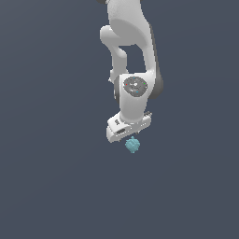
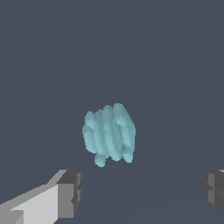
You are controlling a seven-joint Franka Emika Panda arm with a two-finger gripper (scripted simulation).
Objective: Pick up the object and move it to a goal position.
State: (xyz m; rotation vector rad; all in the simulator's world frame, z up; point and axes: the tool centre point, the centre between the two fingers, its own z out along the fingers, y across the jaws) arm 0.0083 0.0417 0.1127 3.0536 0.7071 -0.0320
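The object [image 2: 109, 133] is a small teal-cyan lumpy blob with ribbed bumps, lying on the dark grey floor. In the wrist view my gripper [image 2: 142, 192] is open, its two grey fingertips [image 2: 71, 192] set wide apart, and the object lies beyond them, not between them. Nothing is held. In the exterior view the object [image 1: 132, 145] shows just past the edge of the white hand [image 1: 127, 127], which hangs above it and hides its own fingers.
The white arm [image 1: 130, 42] reaches in from the upper edge of the exterior view. A plain dark grey surface [image 1: 51, 177] fills everything else in both views.
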